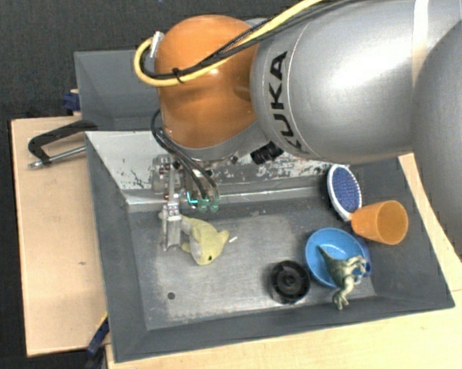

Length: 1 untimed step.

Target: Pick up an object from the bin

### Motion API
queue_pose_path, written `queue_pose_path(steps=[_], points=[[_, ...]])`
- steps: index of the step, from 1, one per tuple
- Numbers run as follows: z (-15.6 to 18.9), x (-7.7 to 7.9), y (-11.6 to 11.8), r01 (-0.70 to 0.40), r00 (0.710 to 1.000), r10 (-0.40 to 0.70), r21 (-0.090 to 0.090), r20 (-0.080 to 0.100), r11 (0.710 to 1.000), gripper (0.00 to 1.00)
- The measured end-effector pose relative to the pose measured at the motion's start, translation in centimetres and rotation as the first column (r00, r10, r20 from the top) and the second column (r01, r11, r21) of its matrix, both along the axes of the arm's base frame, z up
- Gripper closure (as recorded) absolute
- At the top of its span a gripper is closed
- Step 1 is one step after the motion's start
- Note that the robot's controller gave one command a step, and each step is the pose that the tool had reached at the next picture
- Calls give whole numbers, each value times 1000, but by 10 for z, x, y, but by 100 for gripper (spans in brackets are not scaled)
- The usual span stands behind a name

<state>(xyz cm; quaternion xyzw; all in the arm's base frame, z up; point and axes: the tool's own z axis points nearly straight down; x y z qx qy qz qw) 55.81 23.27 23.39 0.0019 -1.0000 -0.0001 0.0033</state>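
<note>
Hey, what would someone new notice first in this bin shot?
The big silver arm with its orange cover looms over the bin, its hand down beside a pale yellow soft toy left of centre. At the right, an orange cup and a blue bowl stand out.

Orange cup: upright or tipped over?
Tipped: orange cup lies on its side in the bin, near its right wall, mouth facing the view's right.

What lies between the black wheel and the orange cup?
In the camera view, a blue bowl lies there, with a green toy dinosaur at its front edge.
</note>
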Motion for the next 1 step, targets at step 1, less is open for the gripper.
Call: queue_pose_path(steps=[1], points=[[-27,15,-62,202,979,-202,-2,6,979,0]])
